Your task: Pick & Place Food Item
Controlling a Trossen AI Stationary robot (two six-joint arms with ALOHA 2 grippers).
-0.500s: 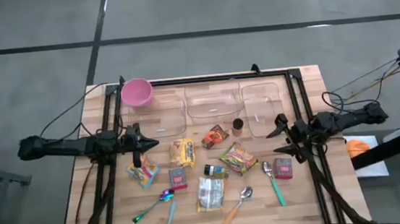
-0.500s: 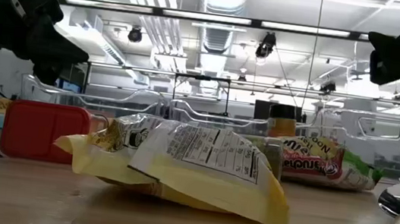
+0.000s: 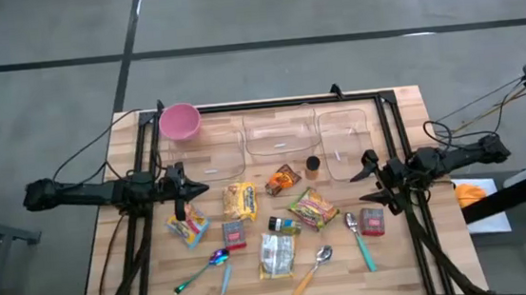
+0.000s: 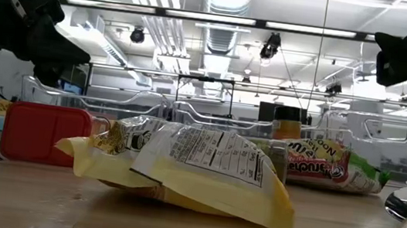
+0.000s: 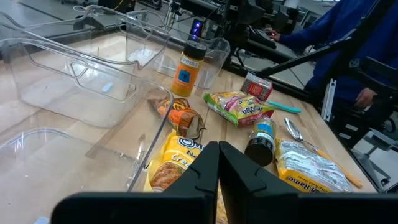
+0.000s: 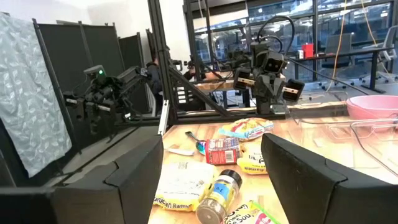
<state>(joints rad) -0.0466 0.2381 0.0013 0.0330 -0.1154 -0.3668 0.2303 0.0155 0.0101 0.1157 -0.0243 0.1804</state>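
Several food items are on the wooden table [image 3: 112, 275]: a yellow packet [image 3: 240, 201], an orange packet [image 3: 283, 179], a green-and-red noodle packet [image 3: 312, 208], a ramen packet [image 3: 276, 254], a spice bottle on its side [image 3: 284, 225], an upright orange bottle and two red boxes [image 3: 234, 234] [image 3: 373, 222]. My left gripper [image 3: 190, 190] hovers shut over the table's left half, near the yellow packet [image 5: 177, 158]. My right gripper [image 3: 365, 172] hovers open over the right half, above the table, with nothing between its fingers [image 6: 143, 168].
Three clear plastic bins [image 3: 281, 138] stand in a row at the back, and a pink bowl [image 3: 181, 121] sits at the back left. Spoons [image 3: 357, 240] and other cutlery [image 3: 207, 267] lie near the front edge. A person in blue [image 5: 348, 37] stands beyond the table.
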